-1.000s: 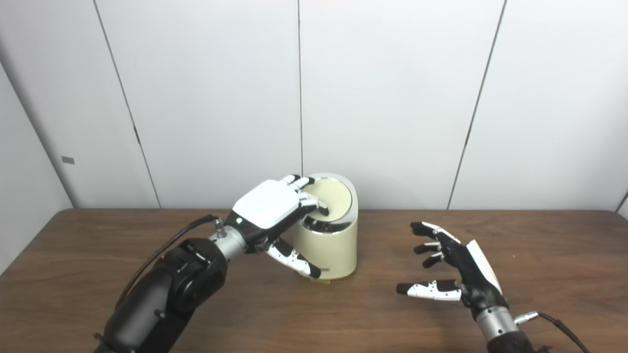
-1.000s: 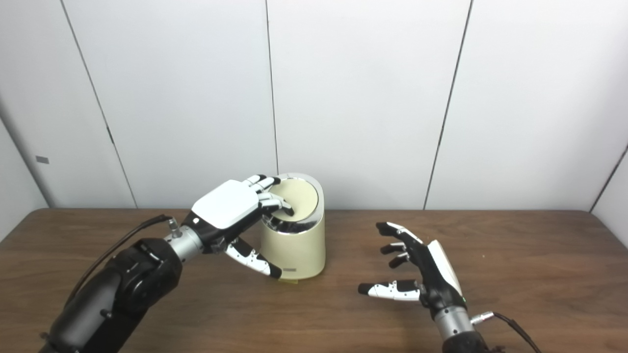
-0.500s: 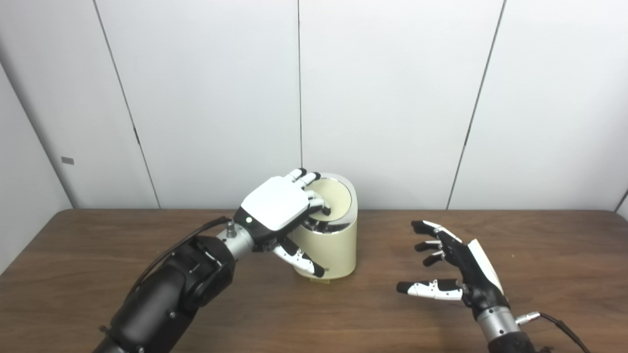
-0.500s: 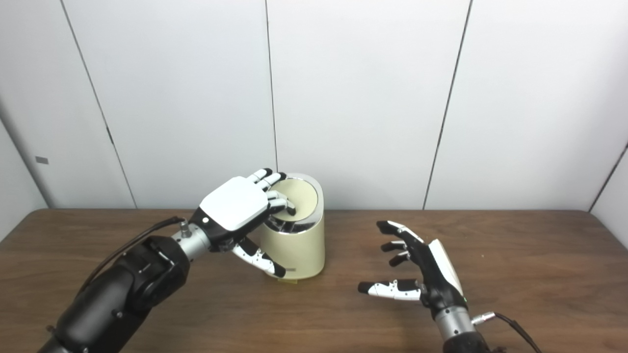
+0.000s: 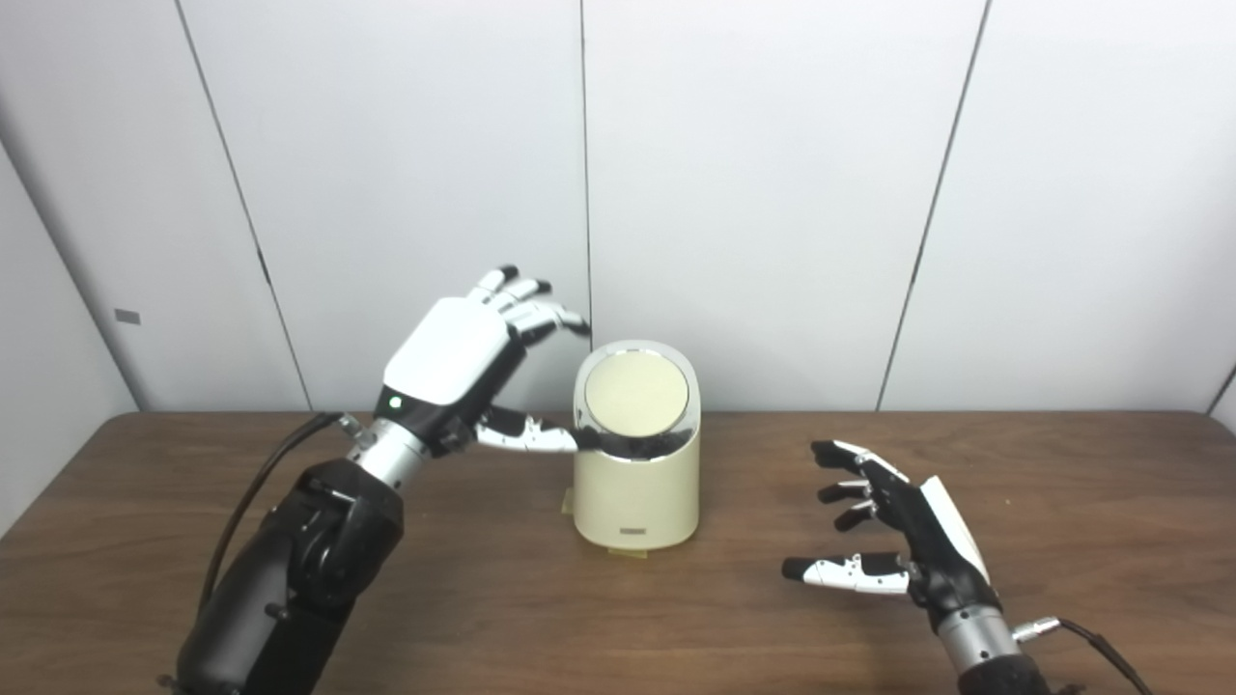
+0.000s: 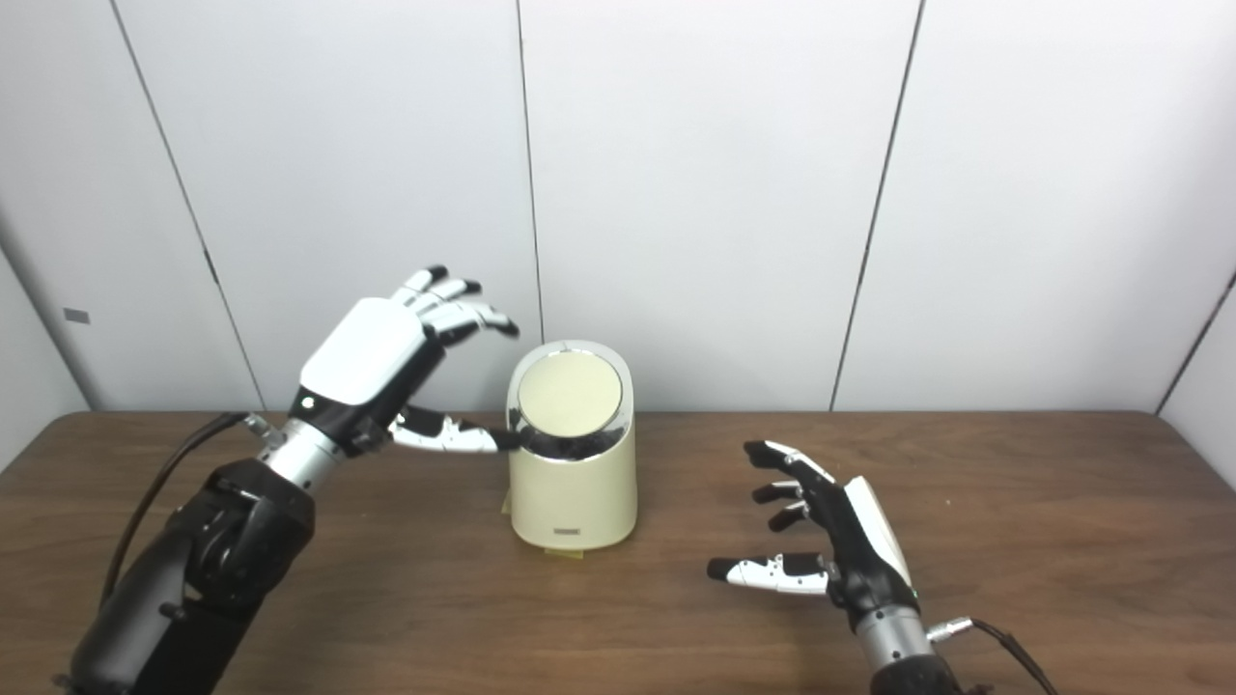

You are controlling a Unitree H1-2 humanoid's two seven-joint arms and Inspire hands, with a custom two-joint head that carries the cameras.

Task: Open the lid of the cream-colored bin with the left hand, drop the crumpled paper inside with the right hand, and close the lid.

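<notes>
At frame centre the cream-colored bin (image 5: 636, 463) shows its lid (image 5: 636, 394) apparently shut, no paper visible, so the task looks done: left hand (image 5: 454, 362) and right hand (image 5: 893, 531) spread, empty.

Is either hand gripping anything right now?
No. The left hand is open beside the bin, thumb near its rim; the right hand is open and empty.

Bin (image 5: 637, 483) on table (image 5: 1062, 502), between left robot hand (image 5: 454, 357) and right robot hand (image 5: 908, 541)
</notes>
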